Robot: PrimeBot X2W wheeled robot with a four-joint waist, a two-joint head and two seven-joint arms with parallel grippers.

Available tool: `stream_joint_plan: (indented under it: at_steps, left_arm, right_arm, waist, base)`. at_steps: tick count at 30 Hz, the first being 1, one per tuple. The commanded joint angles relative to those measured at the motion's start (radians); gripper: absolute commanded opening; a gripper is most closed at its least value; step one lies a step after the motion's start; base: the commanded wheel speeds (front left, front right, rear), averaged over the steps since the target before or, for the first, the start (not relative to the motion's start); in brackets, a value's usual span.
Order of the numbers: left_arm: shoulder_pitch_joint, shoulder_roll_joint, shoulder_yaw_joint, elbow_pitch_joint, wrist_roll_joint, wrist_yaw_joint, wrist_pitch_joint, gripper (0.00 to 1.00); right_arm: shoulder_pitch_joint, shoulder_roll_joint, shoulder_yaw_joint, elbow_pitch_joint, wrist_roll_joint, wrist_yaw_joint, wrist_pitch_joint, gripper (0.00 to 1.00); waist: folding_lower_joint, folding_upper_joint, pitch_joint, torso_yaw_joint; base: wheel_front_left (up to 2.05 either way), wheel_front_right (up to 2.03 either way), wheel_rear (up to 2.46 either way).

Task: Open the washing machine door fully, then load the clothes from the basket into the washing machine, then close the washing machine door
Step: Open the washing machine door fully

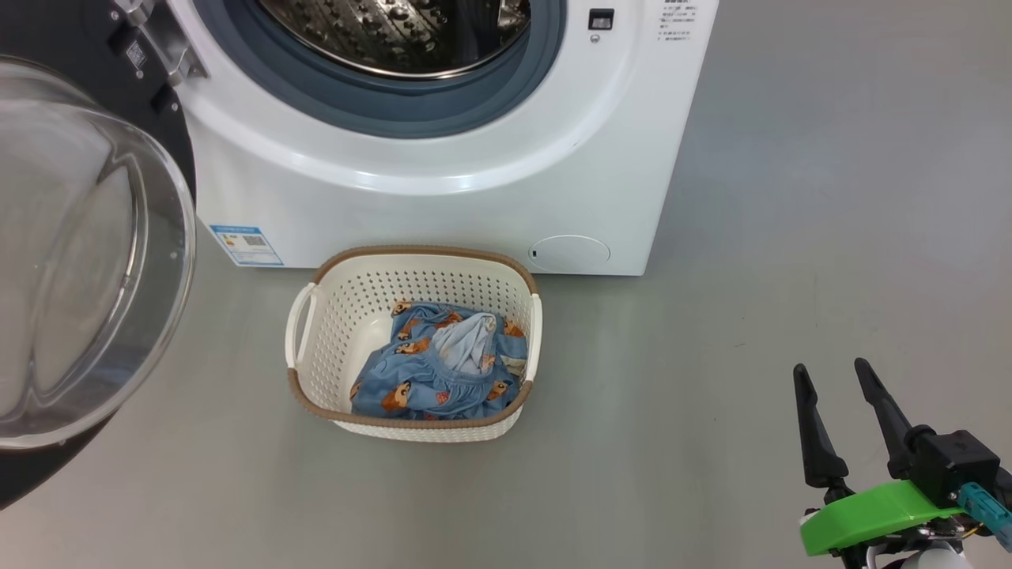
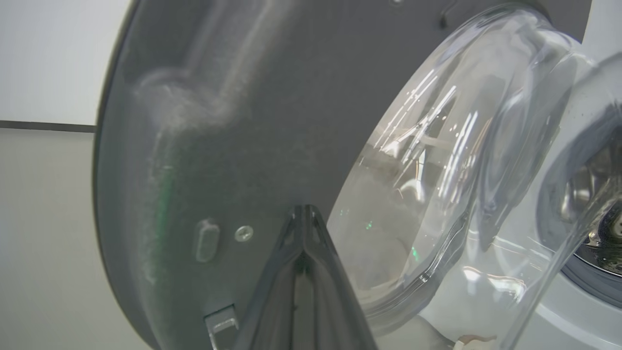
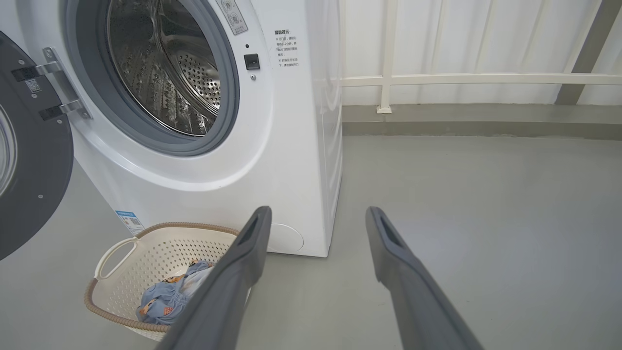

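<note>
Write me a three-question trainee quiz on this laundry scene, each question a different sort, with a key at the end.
1. True or false: the washing machine door stands open.
2. Pick one: where do the clothes lie? A, inside the drum. B, in the basket. C, loose on the floor.
3. Fill the gap: the right gripper is ____ (open or shut) and holds nothing.

Key: 1 true; 2 B; 3 open.
</note>
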Motion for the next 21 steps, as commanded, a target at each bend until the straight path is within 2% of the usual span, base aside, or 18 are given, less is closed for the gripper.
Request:
stream_joint_plan:
  at_steps: [1, 9, 19, 20, 21]
  left_arm:
    - [-0.031, 0.06, 0.028, -0.028, 0.017, -0.008, -0.006, 0.0]
    - [0.0, 0.004, 0.023, -0.125, 0.055, -0.017, -0.006, 0.0]
    - [0.129, -0.132, -0.059, -0.339, 0.078, -0.019, -0.006, 0.0]
    - [0.143, -0.141, -0.073, -0.361, 0.081, -0.019, -0.006, 0.12]
    - [0.143, -0.141, -0.073, -0.361, 0.081, -0.019, -0.006, 0.12]
  right_arm:
    - [-0.032, -0.005, 0.027, -0.021, -0.011, 0.003, -0.005, 1.0]
    - [-0.027, -0.005, 0.031, -0.018, -0.002, 0.003, -0.005, 1.0]
    - [-0.017, -0.005, 0.033, -0.016, 0.01, 0.003, -0.005, 1.0]
    - [-0.015, -0.005, 0.033, -0.016, 0.012, 0.003, -0.005, 1.0]
    - [-0.015, -0.005, 0.033, -0.016, 0.012, 0.003, -0.005, 1.0]
  waist:
    - [0.0, -0.0001, -0.003, -0.001]
    - [0.0, -0.0001, -0.02, -0.003]
    - [0.0, -0.0001, -0.05, -0.005]
    - [0.0, -0.0001, -0.053, -0.005]
    - [0.0, -0.0001, -0.053, -0.005]
  base:
    - [0.0, 0.0, 0.0]
    - [0.0, 0.0, 0.0]
    - [0.0, 0.0, 0.0]
    - [0.0, 0.0, 0.0]
    - [0.0, 0.0, 0.0]
